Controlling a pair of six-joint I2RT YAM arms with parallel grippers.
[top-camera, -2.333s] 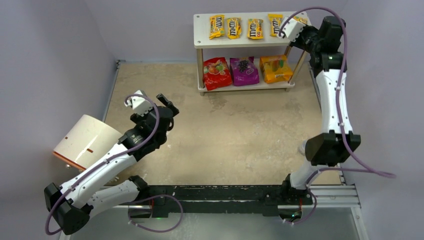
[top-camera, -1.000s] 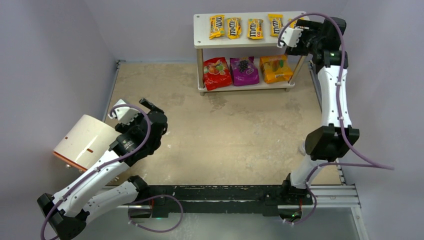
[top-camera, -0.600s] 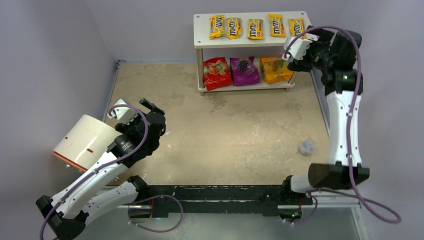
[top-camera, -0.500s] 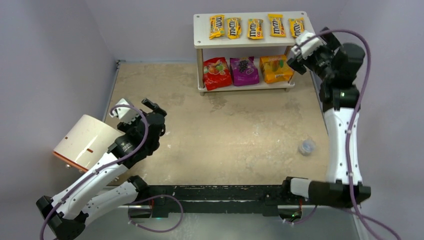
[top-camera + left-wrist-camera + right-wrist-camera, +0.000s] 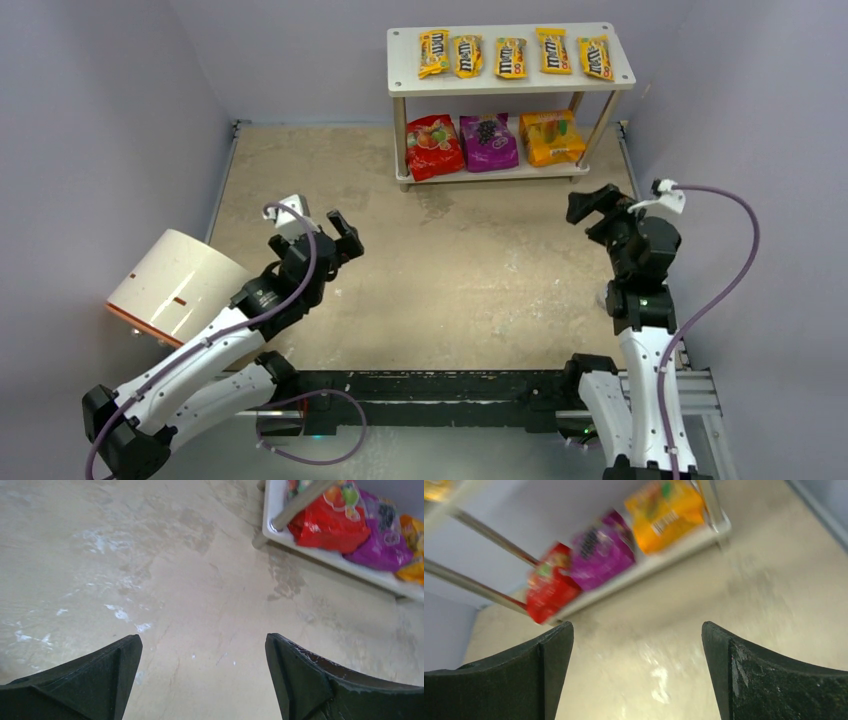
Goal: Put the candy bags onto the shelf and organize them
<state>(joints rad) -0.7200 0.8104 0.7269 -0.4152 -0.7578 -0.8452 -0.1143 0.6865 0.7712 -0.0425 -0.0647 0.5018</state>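
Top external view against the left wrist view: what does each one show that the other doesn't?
Only top external shows the five yellow packets on the top tier of the shelf, the white cylinder and the right tool. Only the left wrist shows, up close, the left tool open with nothing between its fingers. Both show the red pouch, purple pouch and orange pouch on the lower tier.

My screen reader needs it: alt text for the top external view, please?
A white shelf at the far side holds five yellow packets on top and a red pouch, purple pouch and orange pouch below. The left gripper and right gripper hover open and empty over the table; a white cylinder lies at left.
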